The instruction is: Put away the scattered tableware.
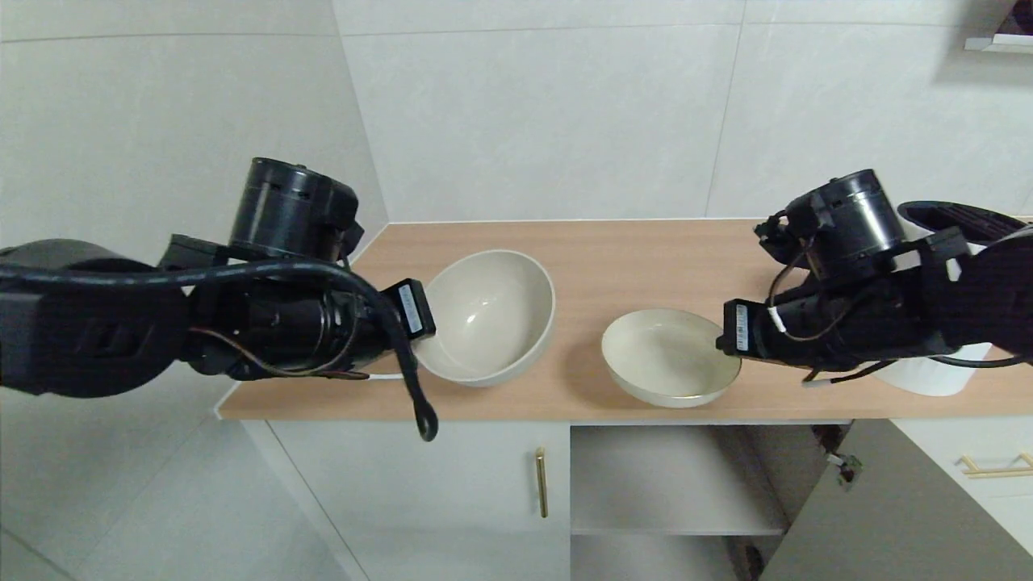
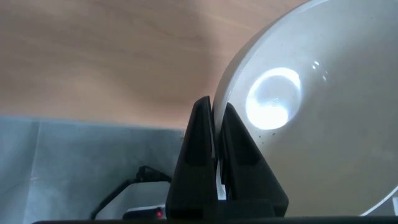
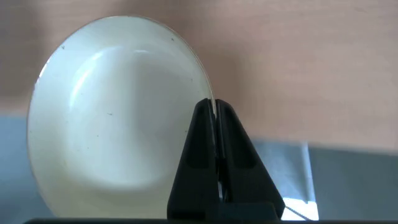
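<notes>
Of two bowls on the counter, the large bowl, tipped up at the left, has its rim pinched tight by the left gripper. The small bowl, nearer the front edge, is pinched likewise by the right gripper. One white vessel is mostly hidden behind the right arm.

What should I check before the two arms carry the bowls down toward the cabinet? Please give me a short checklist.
1. Left gripper shut on the rim of the large bowl: ok.
2. Right gripper shut on the rim of the small bowl: ok.
3. Bowls apart from each other: ok.
4. Large bowl level: not ok, it is tilted.
5. Both bowls lifted clear of the counter: cannot tell.
6. Cabinet under the counter open: ok.
</notes>
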You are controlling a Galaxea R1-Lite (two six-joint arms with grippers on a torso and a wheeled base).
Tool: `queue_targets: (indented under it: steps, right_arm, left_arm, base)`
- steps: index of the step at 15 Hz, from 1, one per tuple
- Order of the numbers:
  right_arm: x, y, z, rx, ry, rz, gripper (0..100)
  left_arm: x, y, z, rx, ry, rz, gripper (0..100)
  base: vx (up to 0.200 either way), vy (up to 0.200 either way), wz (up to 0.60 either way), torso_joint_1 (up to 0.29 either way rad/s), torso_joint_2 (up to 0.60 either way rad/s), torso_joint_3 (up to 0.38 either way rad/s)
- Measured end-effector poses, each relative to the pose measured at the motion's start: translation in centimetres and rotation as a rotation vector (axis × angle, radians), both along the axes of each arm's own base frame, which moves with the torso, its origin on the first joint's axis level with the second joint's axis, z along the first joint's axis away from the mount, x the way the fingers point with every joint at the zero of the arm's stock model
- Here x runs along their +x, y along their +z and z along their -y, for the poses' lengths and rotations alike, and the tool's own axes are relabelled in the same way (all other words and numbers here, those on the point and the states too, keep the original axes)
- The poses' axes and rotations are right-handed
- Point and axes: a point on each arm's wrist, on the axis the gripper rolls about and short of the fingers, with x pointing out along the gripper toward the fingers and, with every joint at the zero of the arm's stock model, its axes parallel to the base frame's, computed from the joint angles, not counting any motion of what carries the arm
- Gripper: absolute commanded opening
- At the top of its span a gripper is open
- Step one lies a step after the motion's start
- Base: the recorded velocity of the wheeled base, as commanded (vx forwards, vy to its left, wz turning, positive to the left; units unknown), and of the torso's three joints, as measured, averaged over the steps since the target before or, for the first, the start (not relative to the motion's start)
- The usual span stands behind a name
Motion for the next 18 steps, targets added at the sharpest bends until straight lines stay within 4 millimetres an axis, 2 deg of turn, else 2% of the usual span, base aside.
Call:
queue_targets:
  steps: [3, 7, 13, 17, 18]
  right_arm:
    - [-3.3, 0.4, 1.8, 0.034, 0.045, -0.017, 0]
    - [-5.6, 0.5, 3.3, 0.046, 0.037, -0.008, 0]
    - [-6.4, 0.0, 3.7, 0.032, 0.035, -0.015, 0]
    - [-6.4, -0.5, 3.6, 0.0, 0.059, -0.024, 0]
    - [-6.4, -0.5, 3.6, -0.002, 0.06, -0.026, 0]
  left_arm:
    - [-2.9, 0.9, -1.6, -0.007, -0.034, 0.026, 0]
    - [-5.5, 1.5, -3.3, -0.032, -0.041, 0.067, 0]
    - [-6.7, 1.5, -3.3, -0.031, -0.073, 0.081, 0]
    - [-6.6, 1.1, -3.0, -0.025, -0.083, 0.067, 0]
    - [-6.6, 1.0, -3.0, -0.024, -0.084, 0.065, 0]
  base:
    - [0.0, 0.0, 0.0, 0.0, 0.0, 0.0]
    - [0.0, 0.0, 0.0, 0.0, 0.0, 0.0]
    - [0.0, 0.0, 0.0, 0.0, 0.0, 0.0]
    - [-0.2, 0.0, 0.0, 0.011, 0.0, 0.001]
    - [0.0, 0.0, 0.0, 0.0, 0.0, 0.0]
